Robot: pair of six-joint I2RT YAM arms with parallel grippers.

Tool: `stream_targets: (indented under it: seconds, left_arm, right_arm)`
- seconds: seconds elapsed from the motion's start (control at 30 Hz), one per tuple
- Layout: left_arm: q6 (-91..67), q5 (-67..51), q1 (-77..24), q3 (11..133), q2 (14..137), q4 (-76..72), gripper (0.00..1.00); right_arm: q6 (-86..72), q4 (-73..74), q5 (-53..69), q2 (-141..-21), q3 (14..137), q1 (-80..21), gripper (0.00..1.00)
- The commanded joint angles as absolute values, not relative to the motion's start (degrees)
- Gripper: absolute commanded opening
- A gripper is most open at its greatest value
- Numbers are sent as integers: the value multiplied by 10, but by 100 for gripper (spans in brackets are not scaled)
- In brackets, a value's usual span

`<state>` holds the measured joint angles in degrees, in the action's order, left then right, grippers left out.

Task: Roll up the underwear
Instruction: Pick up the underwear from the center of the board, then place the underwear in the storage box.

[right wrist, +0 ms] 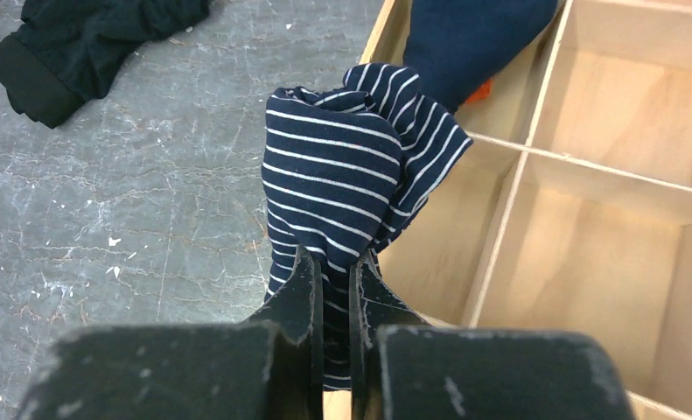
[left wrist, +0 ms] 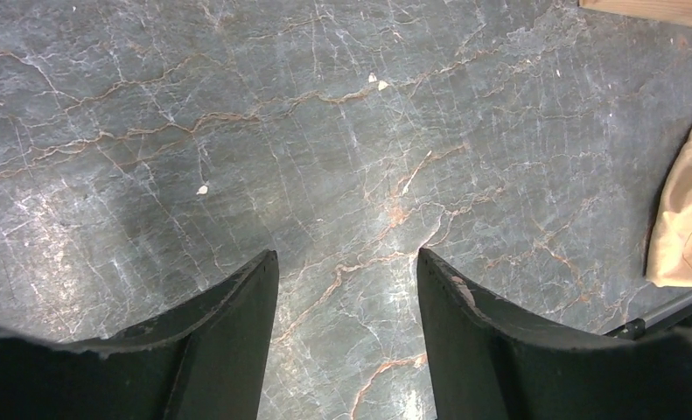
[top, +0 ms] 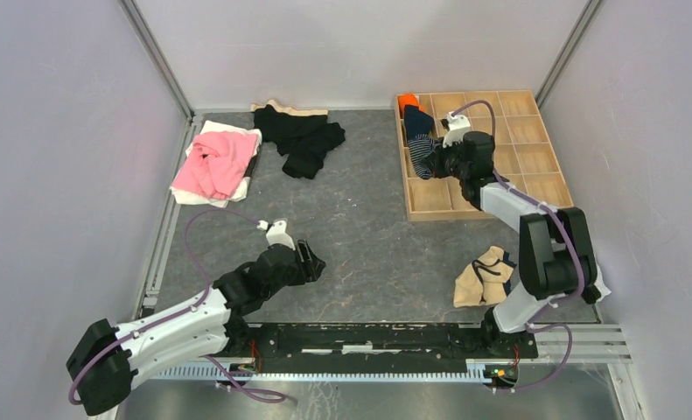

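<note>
My right gripper point(right wrist: 332, 267) is pinched shut on the striped briefs point(right wrist: 342, 166), bunched just ahead of my jaws over the tray point(right wrist: 499, 227). I should lower into the compartment before releasing. My left gripper point(left wrist: 346, 297) gapes empty.

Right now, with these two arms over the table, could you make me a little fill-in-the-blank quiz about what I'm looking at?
1. The right gripper is shut on the navy underwear with thin ____.
2. The left gripper is ____, with nothing but bare table below it.
3. The divided tray under the right gripper is made of ____.
4. The large garment at the far left is ____.

Missing words: stripes; open; wood; pink.
</note>
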<state>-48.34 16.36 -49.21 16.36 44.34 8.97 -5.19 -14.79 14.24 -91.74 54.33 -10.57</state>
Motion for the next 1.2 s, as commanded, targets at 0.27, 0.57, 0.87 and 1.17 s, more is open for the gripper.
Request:
stream_targets:
  seconds: [0.27,0.57,0.87,1.17]
  left_arm:
    - [-471,174,-491,149,443,64,66]
    - [-473,176,-491,144,441,64,66]
    - [-475,166,-491,144,461,46,66]
    - [-479,162,-491,140,461,42,66]
  right_arm:
    - [-100,-240,234,-1054,644,-80,0]
    - [-93,-228,205,-1113,671,-76,0]
    - [-104,-219,196,-1138,651,-74,4]
    - [-97,-170,202,-1165,674,-74,20]
